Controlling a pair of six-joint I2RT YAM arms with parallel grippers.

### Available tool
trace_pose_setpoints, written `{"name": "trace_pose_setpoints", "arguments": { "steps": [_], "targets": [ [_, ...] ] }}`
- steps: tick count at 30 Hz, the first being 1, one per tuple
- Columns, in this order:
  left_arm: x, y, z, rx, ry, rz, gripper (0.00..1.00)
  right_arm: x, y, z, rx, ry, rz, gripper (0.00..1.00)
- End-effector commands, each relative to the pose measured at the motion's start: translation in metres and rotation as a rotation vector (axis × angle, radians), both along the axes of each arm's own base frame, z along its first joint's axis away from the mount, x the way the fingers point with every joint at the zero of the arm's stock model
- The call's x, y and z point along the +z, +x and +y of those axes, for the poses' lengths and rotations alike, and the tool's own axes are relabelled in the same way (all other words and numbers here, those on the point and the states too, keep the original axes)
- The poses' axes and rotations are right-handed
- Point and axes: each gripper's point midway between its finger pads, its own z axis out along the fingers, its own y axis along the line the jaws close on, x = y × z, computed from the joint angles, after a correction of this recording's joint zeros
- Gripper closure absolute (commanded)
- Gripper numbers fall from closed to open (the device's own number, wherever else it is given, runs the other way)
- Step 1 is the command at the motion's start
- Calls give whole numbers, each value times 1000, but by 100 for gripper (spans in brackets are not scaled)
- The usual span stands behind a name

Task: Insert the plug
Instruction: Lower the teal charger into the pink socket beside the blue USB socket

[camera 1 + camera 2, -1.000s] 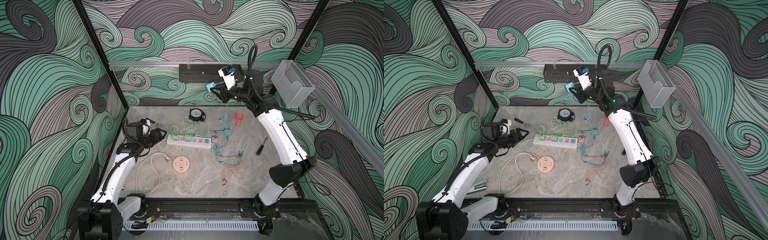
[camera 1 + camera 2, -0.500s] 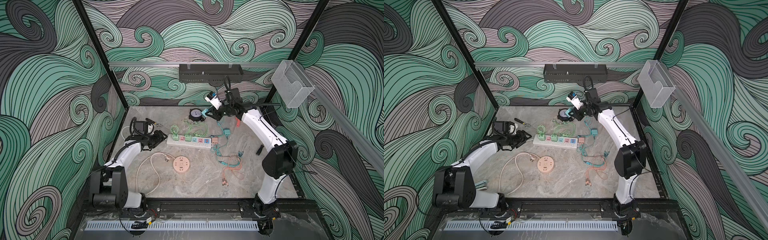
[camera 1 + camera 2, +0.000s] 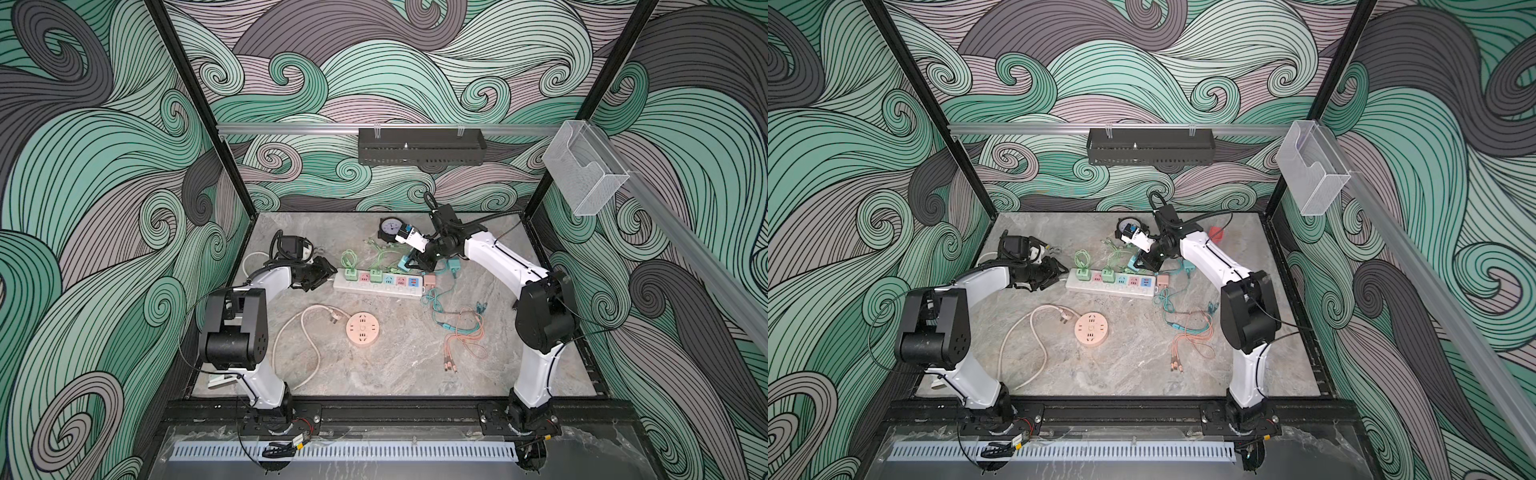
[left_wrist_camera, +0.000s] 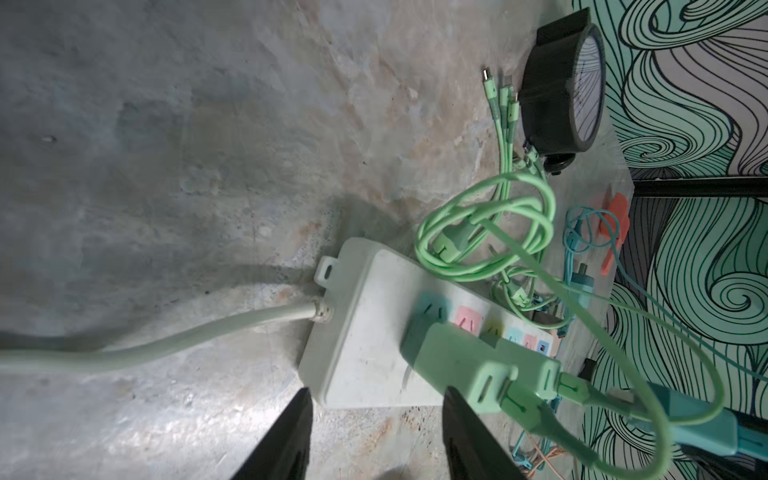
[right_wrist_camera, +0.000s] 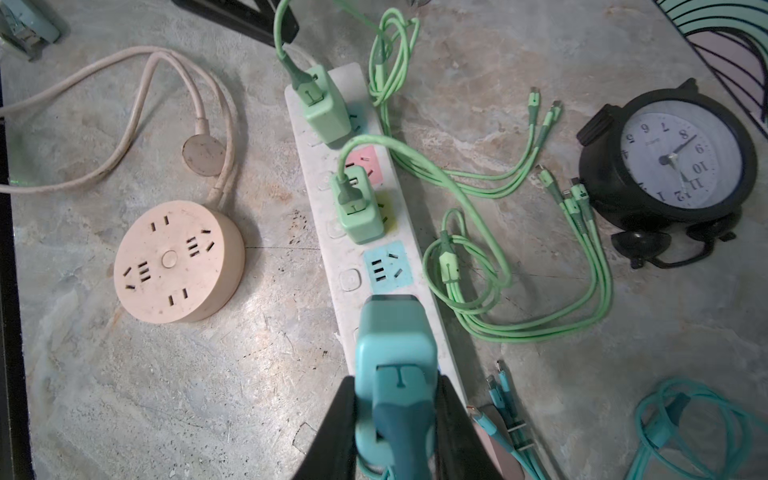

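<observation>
Teal plastic marks the plug [image 5: 395, 353], which is clamped by its sides in the right gripper [image 5: 397, 415] at the lower centre of the right wrist view. The cable end is turned toward the camera, presumably so that the prongs, which are hidden, face the white power strip [image 5: 328, 249] beneath. The plug is held over the strip just below the free blue socket [image 5: 384, 266] in that frame; it does not touch the strip yet. Two sockets higher in the frame are taken by green chargers [image 5: 359, 208], so the blue socket is judged the likeliest target. In a top view the plug [image 3: 405, 262] is seen just above the right half of the strip [image 3: 374, 289], near the middle of the frame. The left gripper [image 4: 374, 432] is seen at the bottom of the left wrist view with its fingers [image 4: 286, 436] spread apart and nothing held, just short of the strip's cord end; it is probably placed there so that the strip can be braced against sliding during insertion.
</observation>
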Motion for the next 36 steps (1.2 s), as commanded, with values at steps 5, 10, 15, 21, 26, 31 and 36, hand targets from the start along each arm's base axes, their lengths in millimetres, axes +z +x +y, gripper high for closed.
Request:
{"name": "trace_pose_setpoints", "arguments": {
  "steps": [5, 10, 15, 21, 26, 31, 36],
  "targets": [
    [-6, 18, -3, -46, -14, -17, 51, -35, -9, 2, 64, -99, 24, 100],
    [-9, 17, -9, -72, -41, -21, 52, -51, -13, 1, 82, -151, 42, 100],
    [-9, 16, -12, -93, -59, -27, 53, -60, -13, 1, 87, -177, 45, 100],
    [-14, 13, -14, -104, -68, -10, 55, -63, -10, 2, 94, -195, 35, 100],
    [-20, 9, -14, -110, -63, 9, 56, -66, -5, 2, 97, -210, 22, 100],
    [-24, 7, -13, -115, -55, 21, 57, -72, -2, 0, 109, -239, 17, 100],
    [-26, 6, -13, -117, -49, 26, 60, -76, -4, -4, 126, -279, 24, 100]
  ]
}}
